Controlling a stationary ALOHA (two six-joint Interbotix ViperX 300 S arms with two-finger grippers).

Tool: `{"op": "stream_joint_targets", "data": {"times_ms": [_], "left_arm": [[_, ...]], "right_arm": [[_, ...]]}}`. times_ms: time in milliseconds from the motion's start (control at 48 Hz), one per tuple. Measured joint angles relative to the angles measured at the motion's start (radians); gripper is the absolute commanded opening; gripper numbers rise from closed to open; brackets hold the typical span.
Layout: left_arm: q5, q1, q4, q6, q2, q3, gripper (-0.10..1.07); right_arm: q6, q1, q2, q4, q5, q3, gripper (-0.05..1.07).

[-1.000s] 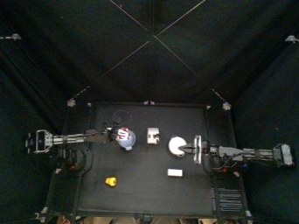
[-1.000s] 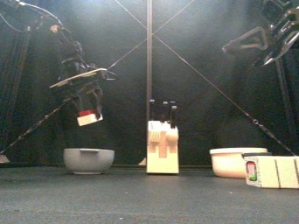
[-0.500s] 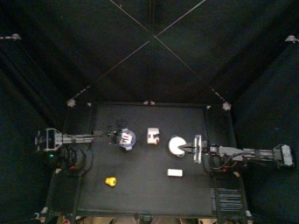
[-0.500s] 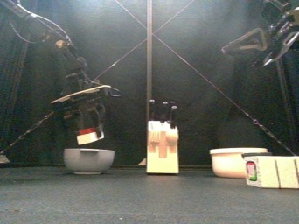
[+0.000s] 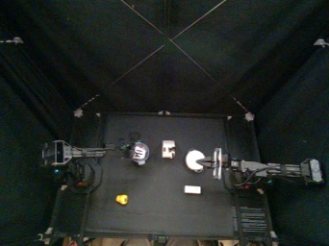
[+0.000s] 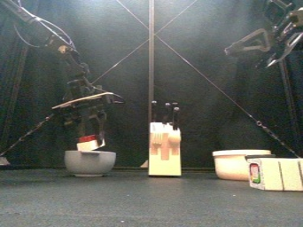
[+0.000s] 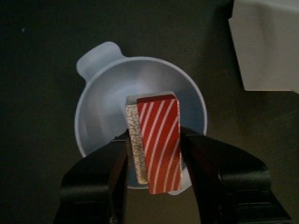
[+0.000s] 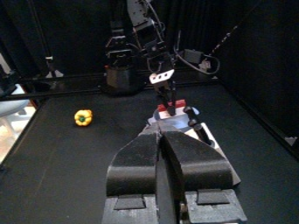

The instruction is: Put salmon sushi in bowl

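Observation:
My left gripper [image 7: 158, 157] is shut on the salmon sushi [image 7: 159, 140], a red-and-white striped slab on a rice block. It hangs just above the grey bowl [image 7: 117, 92]. In the front view the sushi [image 6: 89, 141] hangs right over the bowl's rim [image 6: 90, 162], under the left gripper [image 6: 88, 133]. From above, the left gripper [image 5: 135, 150] is over the bowl at the table's left middle. My right gripper [image 8: 162, 144] is shut and empty, held high at the right [image 6: 263, 40].
A white knife block [image 6: 165, 150] stands at the table's middle. A white bowl [image 6: 240, 163] and a white box [image 6: 278, 173] stand at the right. A small yellow object [image 5: 122, 199] lies near the front left.
My left gripper has come down with the salmon sushi, from well above the grey bowl to just over its rim. The right arm has not moved.

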Motion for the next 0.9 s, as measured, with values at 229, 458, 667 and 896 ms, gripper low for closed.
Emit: {"op": "stream_joint_targets", "data": {"times_ms": [229,458,667,896], "left_arm": [[-0.032,0.003,0.003,0.0,0.0,0.003,0.76],[-0.029,0.008,0.003,0.0,0.0,0.003,0.76],[-0.017,0.009,0.009,-0.002,0.0,0.005,0.86],[-0.003,0.009,0.011,0.0,0.0,0.006,0.95]], "right_arm": [[0.0,0.0,0.0,0.0,0.0,0.0,0.02],[0.0,-0.002,0.0,0.0,0.0,0.0,0.02],[0.0,-0.002,0.0,0.0,0.0,0.0,0.02],[0.0,-0.002,0.0,0.0,0.0,0.0,0.02]]}}
